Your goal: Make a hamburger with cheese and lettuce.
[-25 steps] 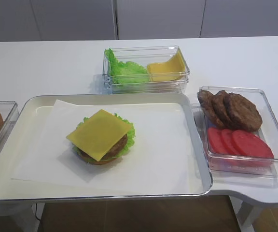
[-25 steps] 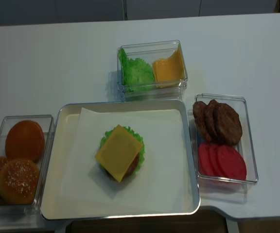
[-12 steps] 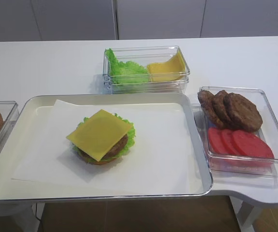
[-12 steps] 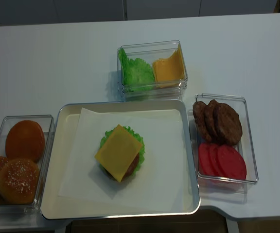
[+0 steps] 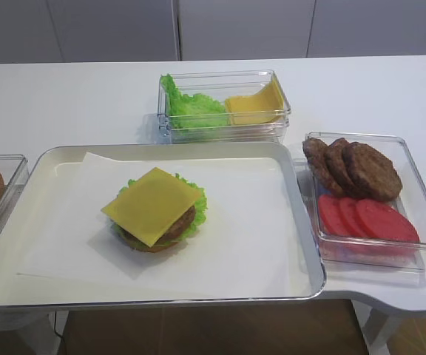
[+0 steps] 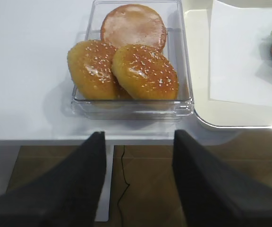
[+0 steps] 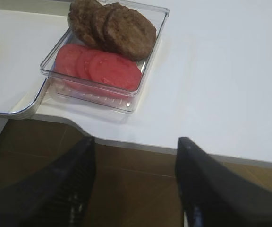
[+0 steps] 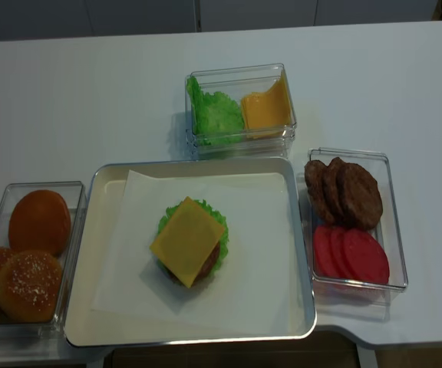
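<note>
The hamburger (image 5: 157, 222) sits on white paper in the middle of the tray (image 5: 161, 146), a bun base with a brown patty. Lettuce (image 5: 197, 203) frills out round its rim. A flat square of yellow cheese (image 5: 152, 205) lies on top, one corner overhanging to the left. From overhead the cheese (image 8: 188, 241) covers most of the stack. My left gripper (image 6: 138, 137) hangs open just past the table's front edge, in front of the bun box. My right gripper (image 7: 135, 142) is open too, over the floor before the patty box. Neither holds anything, and neither shows in the high views.
A clear box (image 5: 220, 133) behind the tray holds loose lettuce and a bent pile of cheese slices (image 5: 256, 103). Right of the tray, another box has patties (image 5: 353, 166) and tomato slices (image 5: 364, 218). Buns (image 8: 25, 257) fill a box at the left.
</note>
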`<state>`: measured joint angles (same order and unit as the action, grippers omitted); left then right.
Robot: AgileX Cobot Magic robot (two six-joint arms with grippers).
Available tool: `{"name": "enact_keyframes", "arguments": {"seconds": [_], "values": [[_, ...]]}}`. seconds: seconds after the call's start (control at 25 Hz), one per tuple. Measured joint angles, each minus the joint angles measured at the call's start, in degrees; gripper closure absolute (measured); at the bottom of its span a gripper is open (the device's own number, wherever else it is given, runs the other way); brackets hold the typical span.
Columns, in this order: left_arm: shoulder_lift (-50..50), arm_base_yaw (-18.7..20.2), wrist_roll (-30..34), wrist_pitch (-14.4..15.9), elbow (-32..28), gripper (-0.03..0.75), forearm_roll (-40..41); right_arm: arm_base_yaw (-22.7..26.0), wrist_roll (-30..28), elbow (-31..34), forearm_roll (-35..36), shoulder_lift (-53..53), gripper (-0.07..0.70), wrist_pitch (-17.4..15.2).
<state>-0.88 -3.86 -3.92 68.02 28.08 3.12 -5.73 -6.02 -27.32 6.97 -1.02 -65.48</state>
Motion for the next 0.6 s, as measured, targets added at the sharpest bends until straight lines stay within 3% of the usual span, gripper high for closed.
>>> {"name": "enact_keyframes", "arguments": {"seconds": [0.6], "values": [[0.0, 0.0, 0.0, 0.0, 0.0, 0.371, 0.0, 0.0, 0.0, 0.0, 0.0, 0.0, 0.223, 0.0]]}}
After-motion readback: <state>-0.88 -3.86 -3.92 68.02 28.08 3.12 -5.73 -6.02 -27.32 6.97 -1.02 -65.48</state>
